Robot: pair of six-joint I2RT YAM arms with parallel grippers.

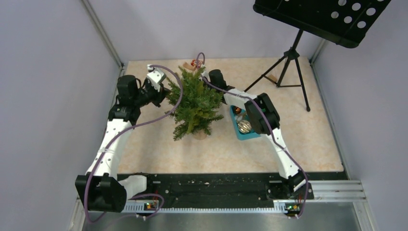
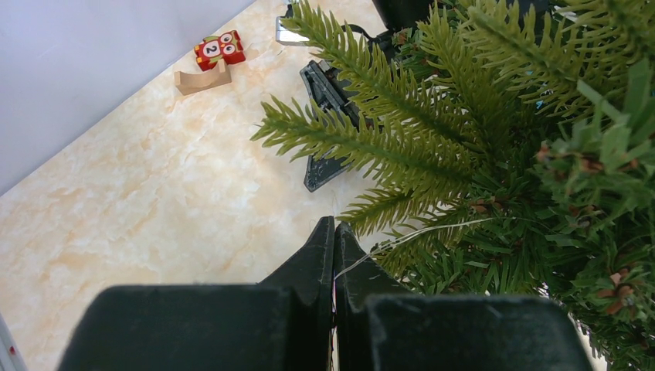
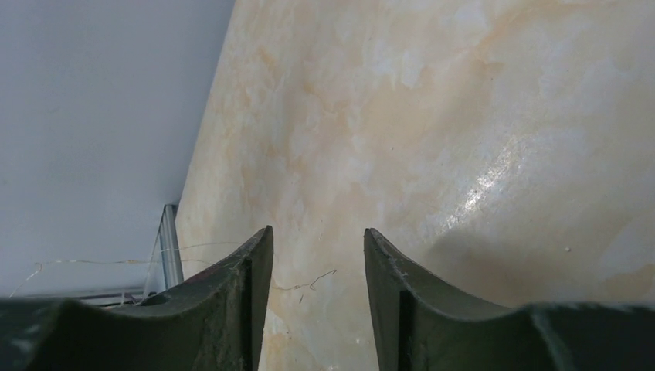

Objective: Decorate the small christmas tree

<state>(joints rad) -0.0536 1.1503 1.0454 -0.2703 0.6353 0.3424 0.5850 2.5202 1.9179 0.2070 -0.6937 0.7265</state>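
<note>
Item: small christmas tree (image 1: 195,103). Dark green needle branches, upright near the middle of the pale marbled counter (image 1: 144,144), between the two arms; no ornament can be made out on it.

Left end effector (image 2: 335,226): at the tree's left side, tips just beside the outer branches. Fingers pressed together, and a thin pale wire (image 2: 417,234) leaves the seam between them and runs into the foliage.

Right end effector (image 3: 318,236): behind the tree, near the far wall. Fingers stand apart with bare counter showing in the gap; one fine strand (image 3: 309,284) strays from the left finger, and nothing is gripped.

Teal tray (image 1: 239,134): right of the tree, partly under the right arm, holding round ornaments (image 1: 244,126).

Red block (image 2: 219,48): printed with eyes and a "2", resting beside a wooden piece (image 2: 197,79) by the far wall.

Black music stand (image 1: 288,62): on its tripod at the far right corner
</note>
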